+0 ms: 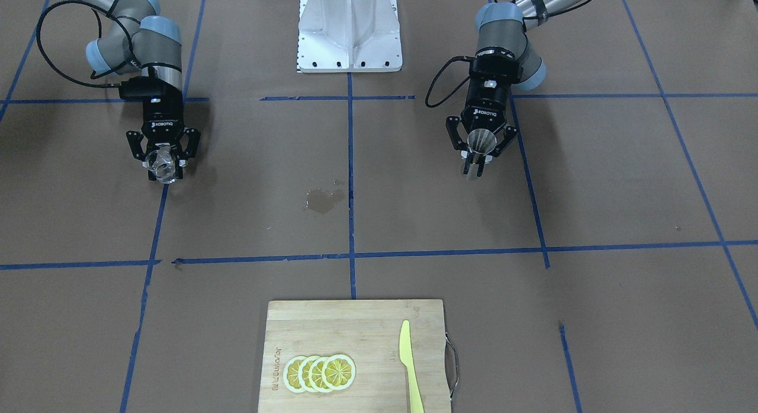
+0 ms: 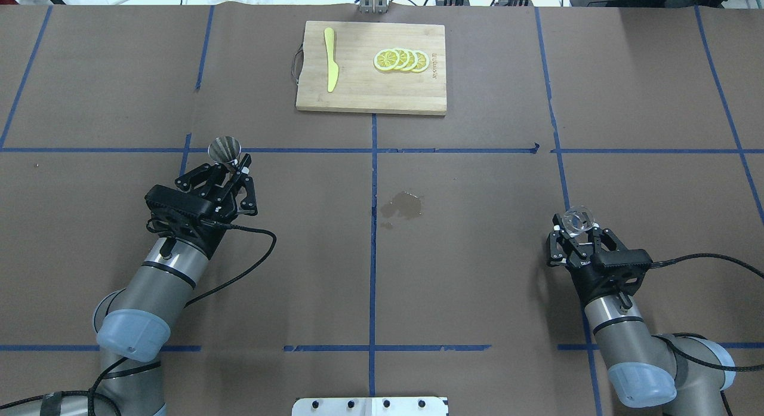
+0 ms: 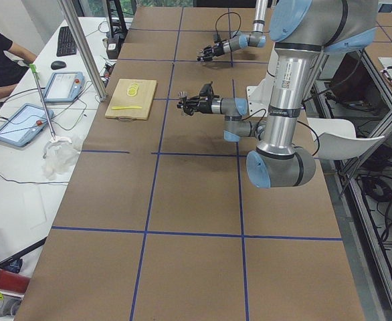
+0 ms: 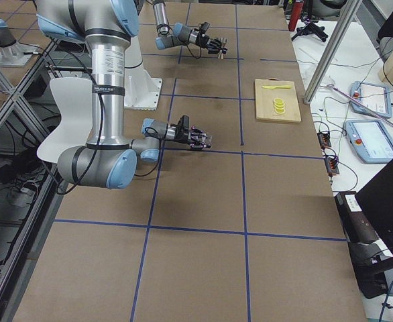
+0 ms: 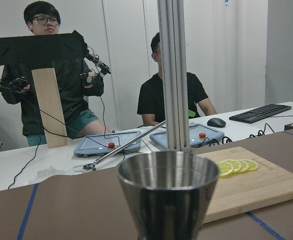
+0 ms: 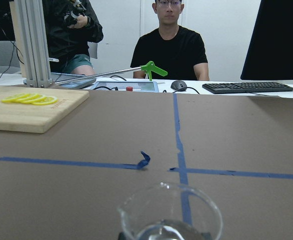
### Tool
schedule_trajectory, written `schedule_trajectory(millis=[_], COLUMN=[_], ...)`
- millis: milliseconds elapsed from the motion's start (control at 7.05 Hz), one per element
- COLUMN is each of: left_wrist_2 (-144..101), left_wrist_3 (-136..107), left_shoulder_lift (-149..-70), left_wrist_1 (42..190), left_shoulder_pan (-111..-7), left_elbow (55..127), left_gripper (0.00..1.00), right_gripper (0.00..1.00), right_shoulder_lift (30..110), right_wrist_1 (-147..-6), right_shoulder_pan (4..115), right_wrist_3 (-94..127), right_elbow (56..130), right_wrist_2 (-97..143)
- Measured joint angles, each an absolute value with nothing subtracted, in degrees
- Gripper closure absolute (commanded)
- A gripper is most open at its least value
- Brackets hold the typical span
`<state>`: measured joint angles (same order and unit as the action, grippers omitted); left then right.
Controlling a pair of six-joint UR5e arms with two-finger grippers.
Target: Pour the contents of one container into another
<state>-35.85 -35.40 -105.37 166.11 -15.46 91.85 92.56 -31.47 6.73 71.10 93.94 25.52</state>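
Right tool (image 2: pixel 578 230) is clamped on the glass cup (image 2: pixel 578 219); my left tool (image 2: pixel 234 165) is clamped on the steel jigger (image 2: pixel 224 148). Both sit upright, well apart across the worktop (image 2: pixel 465 273). I judge the pickup done; bringing them together and pouring is left.
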Motion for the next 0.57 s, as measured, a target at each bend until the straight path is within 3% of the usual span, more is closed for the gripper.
schedule_trajectory(millis=[567], left_wrist_2=[-42.02], left_wrist_3=[-35.1], left_shoulder_lift=[-109.13], left_wrist_1=[166.29], left_shoulder_pan=[-15.94], left_elbow=[89.09], left_gripper=[1.0], right_gripper=[1.0], right_shoulder_lift=[88.68], right_wrist_1=[-31.54], right_shoulder_pan=[6.59], right_wrist_3=[61.68], right_elbow=[99.53], right_wrist_2=[25.46])
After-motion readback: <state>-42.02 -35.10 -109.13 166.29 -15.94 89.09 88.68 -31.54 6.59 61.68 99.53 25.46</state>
